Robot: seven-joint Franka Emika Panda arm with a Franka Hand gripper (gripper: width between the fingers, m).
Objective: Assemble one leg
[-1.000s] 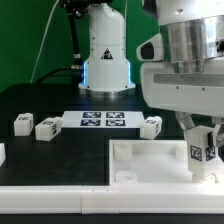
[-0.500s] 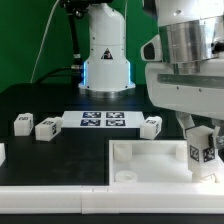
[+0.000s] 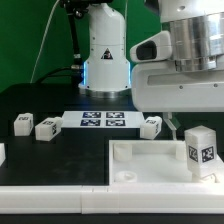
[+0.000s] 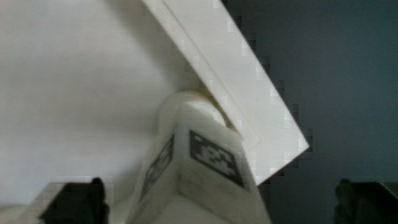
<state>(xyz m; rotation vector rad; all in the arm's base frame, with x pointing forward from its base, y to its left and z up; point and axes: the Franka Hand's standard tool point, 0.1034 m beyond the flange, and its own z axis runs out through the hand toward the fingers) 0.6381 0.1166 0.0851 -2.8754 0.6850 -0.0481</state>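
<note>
On the tray (image 3: 150, 168) at the exterior view's right | leg (image 3: 201, 150) upright, fingers (image 4: 71, 200) spread apart above | we hold our height, not nudging it.

Your pincer (image 4: 217, 203) hangs with its fingers spread wide, and there is clear air on both sides of the upright leg (image 3: 201, 150) beneath it. That leg stands on the tray (image 3: 130, 165) at the exterior view's right and blocks any low sweep there. Loose legs (image 3: 46, 127) and the marker board (image 3: 103, 121) line the surface (image 3: 60, 148). The dark strip between them and the tray is open.
</note>
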